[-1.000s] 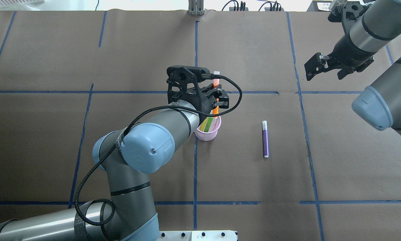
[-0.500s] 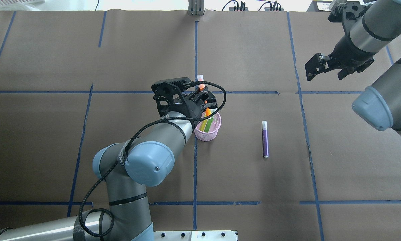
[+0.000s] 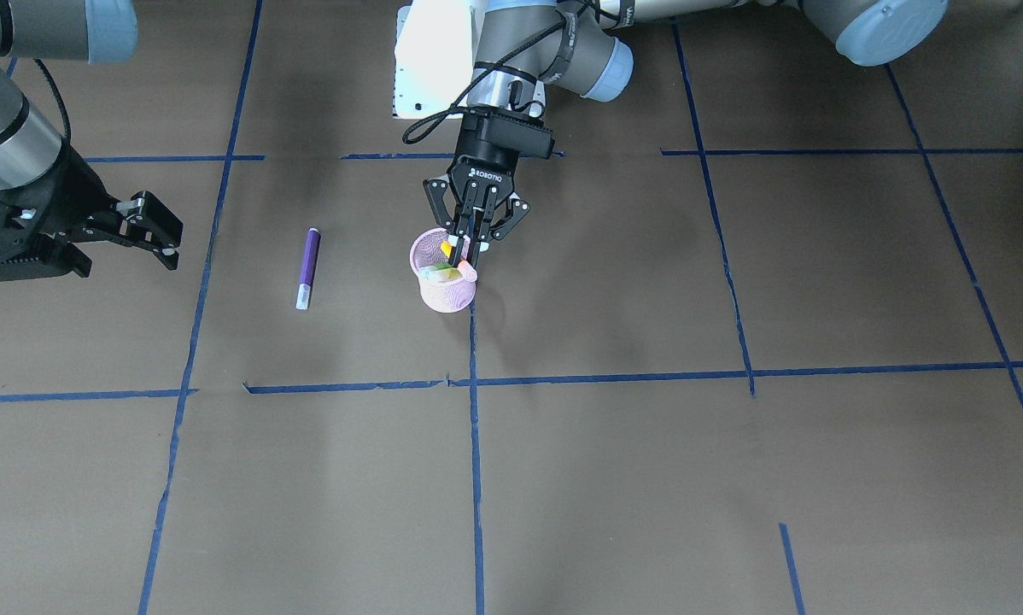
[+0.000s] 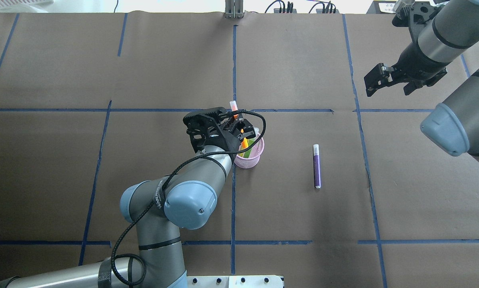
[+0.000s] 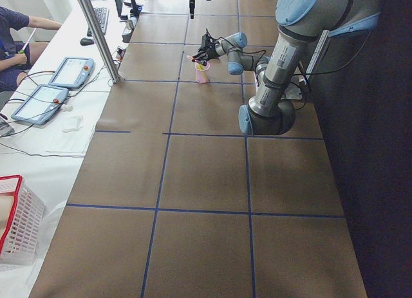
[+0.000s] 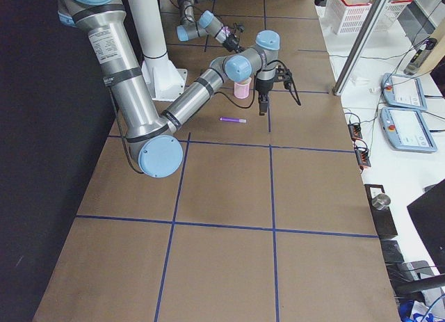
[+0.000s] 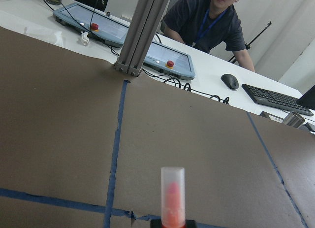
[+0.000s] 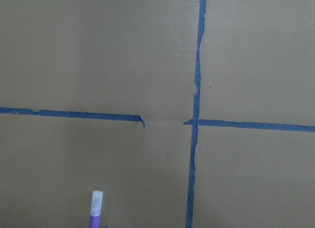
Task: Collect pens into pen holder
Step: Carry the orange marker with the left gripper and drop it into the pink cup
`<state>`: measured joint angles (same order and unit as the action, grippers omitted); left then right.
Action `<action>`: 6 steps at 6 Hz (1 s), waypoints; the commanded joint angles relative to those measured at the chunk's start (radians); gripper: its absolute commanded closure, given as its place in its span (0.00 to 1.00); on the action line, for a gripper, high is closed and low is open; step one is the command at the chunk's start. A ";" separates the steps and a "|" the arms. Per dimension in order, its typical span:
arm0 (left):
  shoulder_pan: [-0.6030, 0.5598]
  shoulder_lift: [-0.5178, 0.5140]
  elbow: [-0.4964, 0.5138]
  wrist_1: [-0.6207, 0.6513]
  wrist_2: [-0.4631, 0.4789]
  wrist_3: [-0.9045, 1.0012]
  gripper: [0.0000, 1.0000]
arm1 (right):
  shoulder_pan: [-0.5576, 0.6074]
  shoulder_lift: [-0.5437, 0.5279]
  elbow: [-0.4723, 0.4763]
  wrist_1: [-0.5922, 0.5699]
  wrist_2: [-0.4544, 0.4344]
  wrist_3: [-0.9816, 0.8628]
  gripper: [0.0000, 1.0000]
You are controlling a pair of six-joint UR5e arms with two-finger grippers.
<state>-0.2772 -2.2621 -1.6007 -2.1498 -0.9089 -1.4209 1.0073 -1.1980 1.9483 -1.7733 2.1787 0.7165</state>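
Observation:
The pink mesh pen holder [image 4: 248, 161] stands near the table's middle, and it also shows in the front view [image 3: 447, 295]. A green pen [image 4: 246, 151] leans inside it. My left gripper [image 4: 239, 129] is right over the holder, shut on the orange pen [image 4: 233, 106]. That pen is tilted, with its lower end inside the rim and its pale cap [image 7: 173, 196] pointing away from me. The purple pen [image 4: 316, 166] lies flat on the table to the holder's right. My right gripper [image 4: 387, 90] hangs open and empty far to the right, above the table.
Brown paper with blue tape lines [image 4: 233, 72] covers the table. A metal post [image 4: 234, 10] and cables stand at the far edge. An operator [image 7: 211, 21] sits beyond it behind tablets and a keyboard. The purple pen's cap [image 8: 97, 201] shows at the bottom of the right wrist view.
My left gripper has moved left and toward me with the orange pen and has come down over the holder. The pen's cap has swung lower and left. The right arm has not moved.

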 commanded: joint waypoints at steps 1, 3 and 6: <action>0.032 0.001 0.013 -0.001 0.018 -0.007 0.85 | -0.001 0.000 -0.002 0.000 0.000 0.000 0.00; 0.047 -0.002 0.013 0.001 0.024 0.002 0.39 | -0.003 0.000 -0.002 0.000 0.000 0.000 0.00; 0.026 0.002 -0.103 0.014 -0.039 0.156 0.00 | -0.012 0.002 0.000 0.002 -0.002 0.003 0.00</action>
<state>-0.2411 -2.2619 -1.6552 -2.1393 -0.9106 -1.3430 0.9983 -1.1967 1.9469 -1.7721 2.1768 0.7183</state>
